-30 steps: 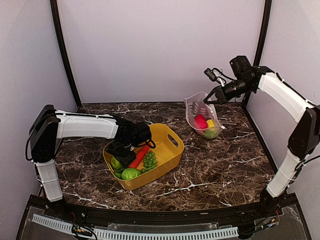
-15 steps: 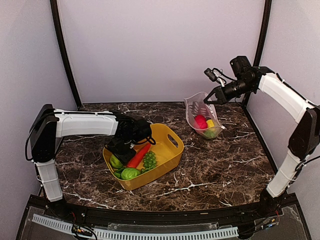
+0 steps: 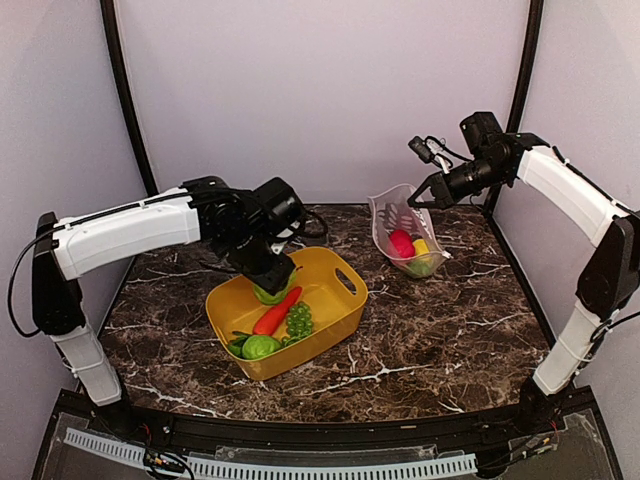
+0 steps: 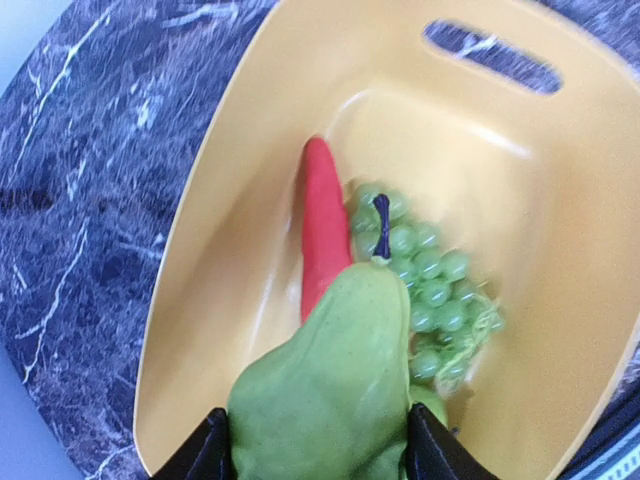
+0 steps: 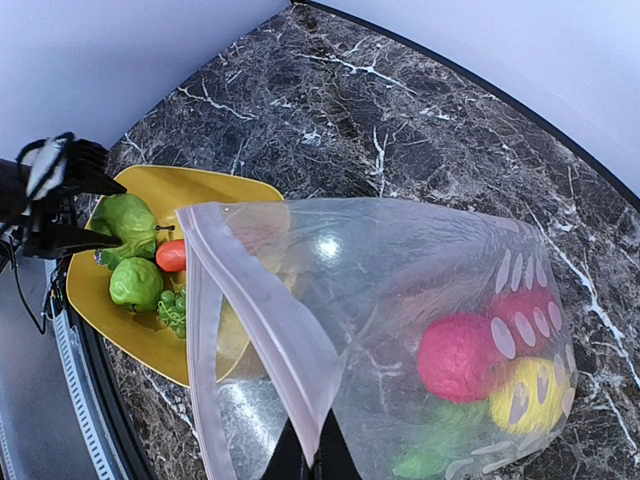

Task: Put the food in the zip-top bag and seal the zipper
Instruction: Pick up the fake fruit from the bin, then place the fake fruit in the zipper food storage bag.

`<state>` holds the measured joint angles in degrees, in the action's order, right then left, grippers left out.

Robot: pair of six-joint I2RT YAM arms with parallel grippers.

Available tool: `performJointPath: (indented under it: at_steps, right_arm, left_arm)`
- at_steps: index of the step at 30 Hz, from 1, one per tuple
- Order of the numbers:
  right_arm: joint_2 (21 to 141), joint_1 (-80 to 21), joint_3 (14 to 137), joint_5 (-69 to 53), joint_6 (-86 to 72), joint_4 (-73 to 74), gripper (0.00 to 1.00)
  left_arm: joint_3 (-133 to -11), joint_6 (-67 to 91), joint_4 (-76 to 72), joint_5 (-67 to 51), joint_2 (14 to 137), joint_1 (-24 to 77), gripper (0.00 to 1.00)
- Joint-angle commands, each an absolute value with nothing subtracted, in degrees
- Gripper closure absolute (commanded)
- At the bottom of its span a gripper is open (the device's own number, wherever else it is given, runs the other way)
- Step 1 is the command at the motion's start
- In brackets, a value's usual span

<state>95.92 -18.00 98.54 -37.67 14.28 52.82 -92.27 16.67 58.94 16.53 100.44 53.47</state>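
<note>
The bag [image 3: 392, 222] hung at the far right of the table [image 3: 450, 320], a thin clear plastic pouch printed with pale oval dots on its lower part. Its mouth was open and held up, and its loaded bottom sagged low; whether it rested on the table could not be told. A whitish zipper strip [image 5: 262, 312] ran along the mouth edge, soft and slightly curled. The right gripper [image 5: 312, 452] was pinched narrow on that edge, its dark tips closed on the plastic. Through the film showed a rough-skinned red ball [image 5: 460, 355], a yellow lemon [image 5: 530, 395] just beside it and a green piece [image 5: 440, 445] below them, all pressed together at the bottom. Well apart, left of the middle, stood a glossy yellow tub [image 3: 330, 300] with rounded corners and handle slots. The left gripper [image 4: 315, 452] hung over the tub, its black fingers [image 4: 195, 455] clamped on either side of a lumpy green fruit [image 4: 325, 400] with a matte, creased skin. Under it lay a smooth red-orange carrot [image 4: 322, 235], long and tapered, touching a bunch of small pale-green grapes [image 4: 420, 275] with a pale green stem. A round green fruit [image 3: 260, 347] sat at the near end of the tub. The table was dark marble with white veins.
</note>
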Motion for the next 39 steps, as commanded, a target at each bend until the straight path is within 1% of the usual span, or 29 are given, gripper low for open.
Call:
performJointPath:
  at_steps: [1,4,7,10,14,18,21,23,27,31,35,36,38,39]
  right_arm:
    - [94.54,-18.28,99.60,-38.37,14.05,52.48,1.00]
    - [94.88,-18.33,100.33,-38.83,14.06,52.83,1.00]
    - [94.92,-18.28,100.29,-38.75,14.11,52.82,1.00]
    - [94.89,-18.33,100.04,-38.93,14.04,52.82,1.00]
    - [94.68,-18.37,100.00,-39.02,13.84,52.86,1.00]
    - [94.61,-18.36,100.50,-39.49,13.44,53.10,1.00]
    - [94.41,-18.37,101.34,-39.80,13.40,53.78,1.00]
    - [93.92,-18.37,101.72,-39.97,13.25,54.12,1.00]
    - [93.22,-18.37,102.10,-40.12,13.18,54.59,1.00]
    - [93.06,-18.37,102.21,-40.48,12.87,54.67,1.00]
    - [92.94,-18.37,102.52,-40.74,12.73,54.84,1.00]
    - [92.92,-18.37,102.58,-40.65,12.70,54.84,1.00]
    - [92.90,-18.36,102.66,-40.61,12.74,54.84,1.00]
    - [92.90,-18.37,102.65,-40.65,12.74,54.84,1.00]
  left_arm:
    - [-96.13,15.21,50.31,11.29,94.14,55.68,0.58]
    - [-96.80,14.62,42.55,8.38,92.58,56.43,0.58]
    - [-95.91,12.46,34.37,5.90,90.82,57.92,0.62]
    - [-94.40,10.19,23.46,1.41,90.29,59.21,0.63]
    - [-94.08,9.53,11.85,-3.93,92.04,60.79,0.63]
    - [-94.99,9.67,1.65,-5.98,95.88,61.33,0.63]
    - [-96.78,9.43,-2.85,-6.32,100.23,61.41,0.63]
    - [-98.47,8.64,-4.80,-5.10,103.01,61.50,0.63]
    - [-101.80,6.40,-6.21,0.92,107.79,61.61,0.62]
    - [-101.29,4.09,-11.11,6.37,110.82,61.74,0.62]
    - [-102.84,4.29,-11.78,12.98,114.48,61.95,0.61]
    - [-103.23,4.52,-11.01,14.89,114.94,61.91,0.61]
    - [-103.97,5.16,-9.87,17.31,115.86,61.95,0.53]
    - [-104.22,5.68,-9.46,17.93,116.26,61.89,0.51]
